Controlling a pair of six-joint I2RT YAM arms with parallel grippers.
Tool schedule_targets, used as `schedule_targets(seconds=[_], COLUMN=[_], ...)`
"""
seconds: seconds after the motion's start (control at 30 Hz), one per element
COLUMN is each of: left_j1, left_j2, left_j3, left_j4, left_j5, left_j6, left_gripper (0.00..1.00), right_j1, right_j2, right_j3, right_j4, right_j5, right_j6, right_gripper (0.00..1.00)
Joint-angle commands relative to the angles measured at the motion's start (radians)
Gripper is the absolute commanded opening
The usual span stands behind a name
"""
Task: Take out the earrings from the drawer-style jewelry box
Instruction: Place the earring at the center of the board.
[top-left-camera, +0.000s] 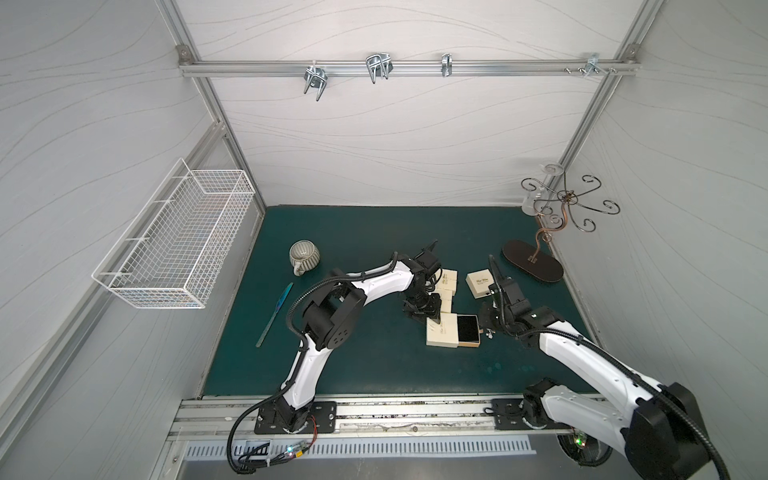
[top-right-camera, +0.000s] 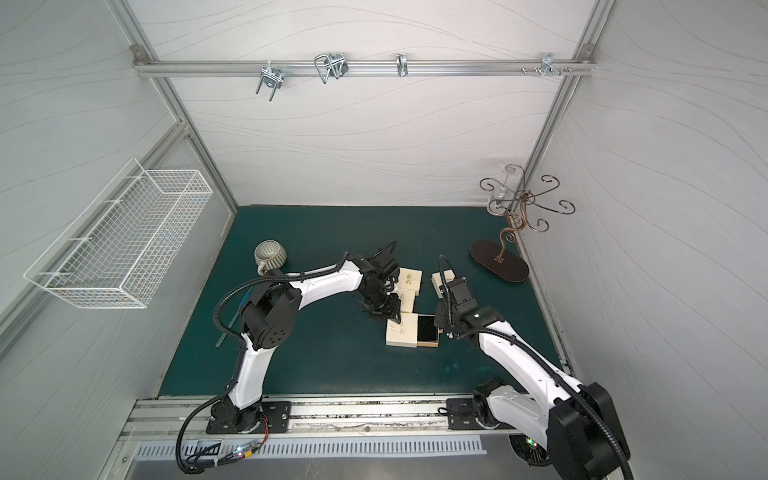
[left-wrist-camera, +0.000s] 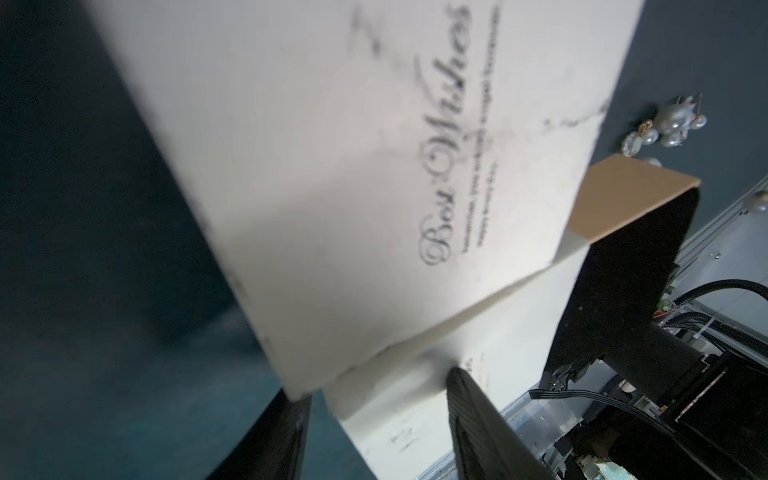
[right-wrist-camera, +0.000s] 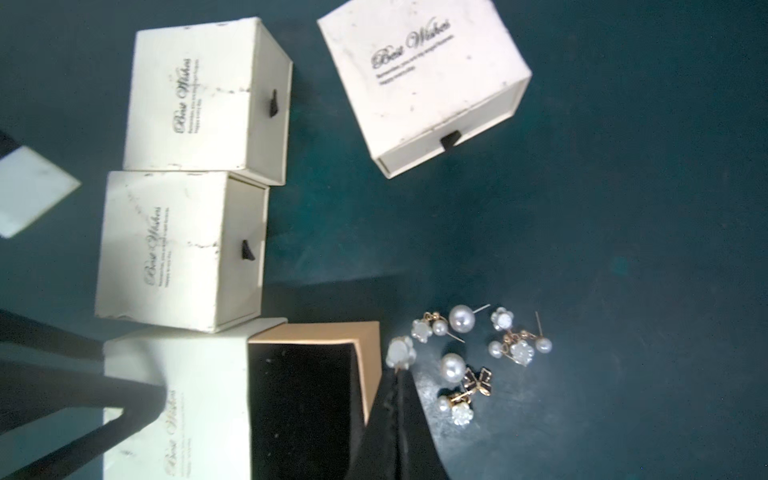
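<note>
Cream box (top-left-camera: 441, 336) sits around the middle of the dark green surface (top-left-camera: 353, 365), so I'll place everything off that. Its drawer (right-wrist-camera: 307, 399) is slid out on the side facing the right arm, with the black lining showing.

The earrings (right-wrist-camera: 462, 318) are out on the surface just beside the drawer's open end. They're a loose little cluster of pearls, white flower studs and gold posts.

Left end effector (left-wrist-camera: 382, 401) is pressing on top of the box's sleeve. Right end effector (right-wrist-camera: 399, 376) is at the drawer's outer corner with its fingers pressed together, no gap. One flower stud (right-wrist-camera: 400, 351) is right at the tips, but I honestly can't tell if it's pinched or just touching.

There are three more closed boxes (right-wrist-camera: 174, 249). Two are in a row right up against the far side of the box, and the third sits apart beyond the drawer end.
</note>
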Motion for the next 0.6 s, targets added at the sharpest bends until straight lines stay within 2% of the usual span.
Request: schedule_targets(seconds=[0.0, 0.2, 0.43, 0.57], left_j1=[-0.016, -0.019, -0.020, -0.021], left_j2=[0.086, 0.086, 0.079, 0.079], left_j3=[-0.022, -0.026, -0.027, -0.028], left_j4=[-0.034, -0.035, -0.035, -0.036], left_j5=[-0.102, -0.103, -0.109, -0.108], left_j6=[0.008, 0.008, 0.010, 0.011], left_gripper=[0.55, 0.55, 0.54, 0.55], right_j1=[-0.045, -0.144, -0.205, -0.218], right_j2=[-0.015, 0.036, 0.118, 0.143], right_j3=[-0.015, -0.021, -0.007, 0.001], right_j4=[-0.059, -0.104, -0.114, -0.116], right_j5=[0.004, -0.030, -0.076, -0.093], right_j6=[0.046, 0.074, 0.090, 0.092], right_gripper=[0.01, 0.02, 0.08, 0.19])
